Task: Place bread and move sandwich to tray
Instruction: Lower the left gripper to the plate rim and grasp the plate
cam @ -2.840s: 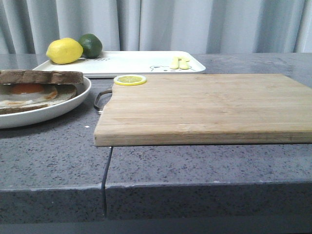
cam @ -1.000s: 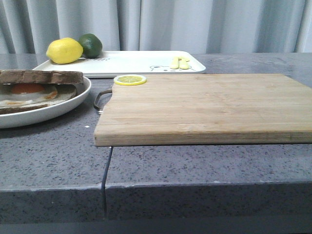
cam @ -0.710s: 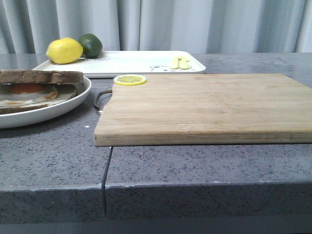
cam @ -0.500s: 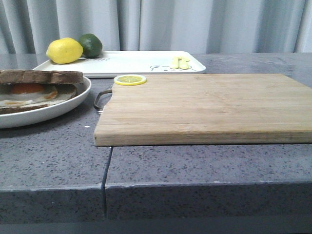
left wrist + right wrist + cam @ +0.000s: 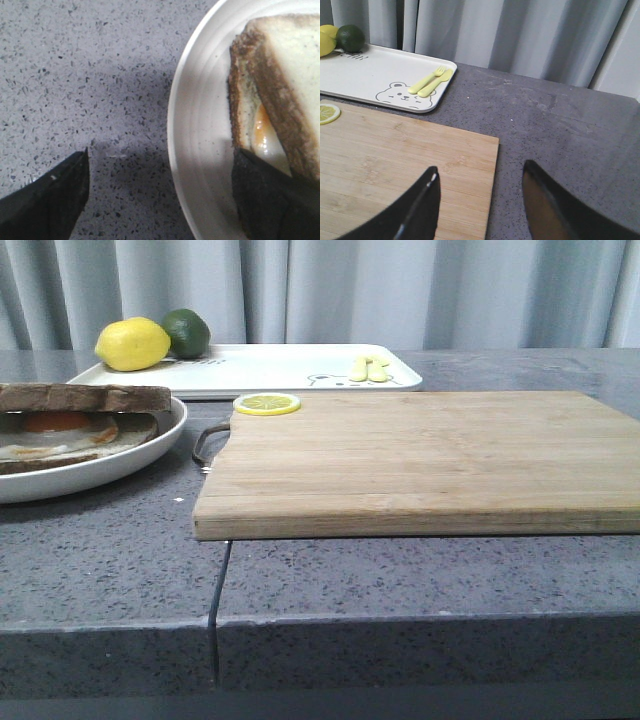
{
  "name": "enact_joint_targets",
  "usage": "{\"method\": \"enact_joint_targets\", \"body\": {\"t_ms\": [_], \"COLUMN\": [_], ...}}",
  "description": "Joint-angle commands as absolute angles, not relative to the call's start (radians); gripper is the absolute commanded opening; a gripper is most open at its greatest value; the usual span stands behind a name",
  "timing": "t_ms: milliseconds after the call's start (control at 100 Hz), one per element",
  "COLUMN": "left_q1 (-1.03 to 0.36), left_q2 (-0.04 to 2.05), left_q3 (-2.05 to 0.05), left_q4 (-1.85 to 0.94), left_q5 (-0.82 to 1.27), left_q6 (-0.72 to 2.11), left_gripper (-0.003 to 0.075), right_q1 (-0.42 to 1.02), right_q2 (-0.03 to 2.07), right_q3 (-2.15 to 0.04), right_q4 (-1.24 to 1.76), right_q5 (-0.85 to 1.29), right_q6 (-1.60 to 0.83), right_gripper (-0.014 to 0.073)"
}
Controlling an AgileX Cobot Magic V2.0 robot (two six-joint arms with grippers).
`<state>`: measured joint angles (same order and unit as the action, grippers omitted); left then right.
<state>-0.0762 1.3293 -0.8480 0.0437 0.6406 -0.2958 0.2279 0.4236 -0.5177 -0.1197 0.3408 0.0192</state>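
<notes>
Nearest in the front view is the grey counter (image 5: pixel 110 570), then the cutting board (image 5: pixel 420 455) across the middle and right, a lemon slice (image 5: pixel 266 403) on its far left corner. Left of the board sits the plate (image 5: pixel 120 465) with the sandwich (image 5: pixel 75 425): the bread (image 5: pixel 85 396) already lies on top of the egg, so the placing step looks done and the carry to the tray remains.

The left hand (image 5: pixel 160 197) hangs over the plate's edge, spread open and gripping nothing; one finger is over bare counter, the other over the plate beside the sandwich's crust. The sandwich lies just off to that finger's side, so the left arm is clearly the nearer one.

The right hand (image 5: pixel 480 210) hovers open and empty over the board's right end, well apart from the plate.

Farthest back, the tray (image 5: pixel 290 365) lies behind plate and board, holding a lemon (image 5: pixel 132 344), an avocado (image 5: pixel 186 332) and small yellow cutlery (image 5: pixel 368 368). Its middle is bare, and a carry would run from the plate away towards the curtain.
</notes>
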Motion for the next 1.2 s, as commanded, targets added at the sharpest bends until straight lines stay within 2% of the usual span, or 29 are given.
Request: {"method": "enact_joint_targets", "body": {"t_ms": [0, 120, 380, 520, 870, 1190], "left_q1": [-0.073, -0.073, -0.073, -0.073, -0.073, -0.073], "left_q2": [1.314, 1.314, 1.314, 1.314, 1.314, 1.314], "left_q3": [-0.881, -0.881, -0.881, -0.881, -0.881, -0.881], "left_q4": [0.048, 0.048, 0.048, 0.048, 0.046, 0.019], "left_q5": [0.595, 0.594, 0.594, 0.593, 0.593, 0.591], "left_q6": [-0.306, -0.306, -0.306, -0.306, -0.306, -0.306], "left_gripper": [0.0545, 0.0519, 0.0329, 0.0260, 0.0155, 0.0098], "right_q1": [0.223, 0.223, 0.223, 0.223, 0.223, 0.223], "right_q2": [0.427, 0.427, 0.427, 0.427, 0.427, 0.427], "right_q3": [-0.542, -0.542, -0.542, -0.542, -0.542, -0.542], "right_q4": [-0.133, -0.133, -0.133, -0.133, -0.133, -0.133], "right_q5": [0.268, 0.269, 0.269, 0.269, 0.269, 0.269], "right_q6": [0.016, 0.016, 0.016, 0.016, 0.016, 0.016], "right_gripper": [0.0386, 0.0386, 0.0386, 0.0386, 0.0386, 0.0386]}}
